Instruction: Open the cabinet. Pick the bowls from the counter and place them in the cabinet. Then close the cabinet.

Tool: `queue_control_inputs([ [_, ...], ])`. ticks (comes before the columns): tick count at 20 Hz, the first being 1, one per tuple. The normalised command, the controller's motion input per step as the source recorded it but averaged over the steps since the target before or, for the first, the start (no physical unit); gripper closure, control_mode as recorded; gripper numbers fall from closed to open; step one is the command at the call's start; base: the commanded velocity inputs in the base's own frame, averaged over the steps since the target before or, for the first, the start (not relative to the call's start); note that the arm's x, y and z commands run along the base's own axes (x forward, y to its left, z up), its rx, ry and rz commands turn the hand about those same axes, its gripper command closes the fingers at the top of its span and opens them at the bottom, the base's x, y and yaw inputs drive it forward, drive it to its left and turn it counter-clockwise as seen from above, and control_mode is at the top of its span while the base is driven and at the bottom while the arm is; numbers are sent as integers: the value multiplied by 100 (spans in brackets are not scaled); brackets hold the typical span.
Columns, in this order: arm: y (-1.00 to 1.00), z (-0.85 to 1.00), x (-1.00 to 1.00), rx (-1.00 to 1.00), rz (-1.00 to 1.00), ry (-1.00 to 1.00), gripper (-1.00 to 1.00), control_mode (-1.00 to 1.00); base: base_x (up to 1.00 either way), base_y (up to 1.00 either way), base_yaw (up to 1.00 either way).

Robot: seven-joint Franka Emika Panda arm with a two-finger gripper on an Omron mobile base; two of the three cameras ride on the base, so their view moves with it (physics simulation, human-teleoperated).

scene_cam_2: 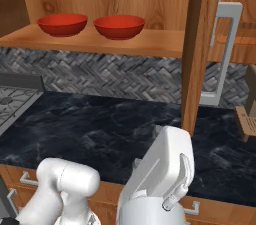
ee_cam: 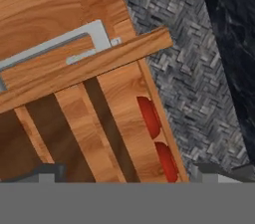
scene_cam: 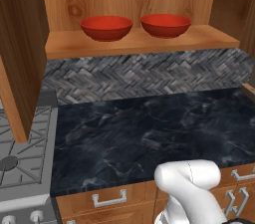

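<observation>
Dark black-blue marbled stone counter (scene_cam: pixel 149 128) with pale veins runs below a grey herringbone tile backsplash (scene_cam: pixel 149 76), beside a grey gas stove (scene_cam: pixel 20 163). Above hangs the large warm brown wooden wall cabinet (scene_cam: pixel 139 44), both panelled doors swung open; the right door (scene_cam_2: pixel 197 49) shows its long silver bar handle (scene_cam_2: pixel 225 54). Two glossy plain red round shallow bowls sit upright on the wooden shelf inside, side by side and just apart: one to the left (scene_cam: pixel 106 27), one to the right (scene_cam: pixel 166 25). From the hand camera they show as red rims (ee_cam: pixel 149 116) past the shelf edge. The two-finger gripper (ee_cam: pixel 129 173) has its dark tips spread wide, holding nothing.
</observation>
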Motion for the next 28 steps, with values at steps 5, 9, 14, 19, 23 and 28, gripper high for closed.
queue_control_inputs([
  [5, -40, 9, 0, 1, 4, 0, -100, -100, 0, 0, 0],
  [9, -44, 0, 0, 0, 8, -1, -100, -100, 0, 0, 0],
  [14, -42, 0, 1, 0, 11, -6, -100, -100, 0, 0, 0],
  [19, -46, 0, 14, 0, 13, -1, -100, -100, 0, 0, 0],
  [23, -41, 0, 27, 0, 13, 0, -100, -100, 0, 0, 0],
  [28, -21, -13, 42, 0, 9, 0, -100, -100, 0, 0, 0],
])
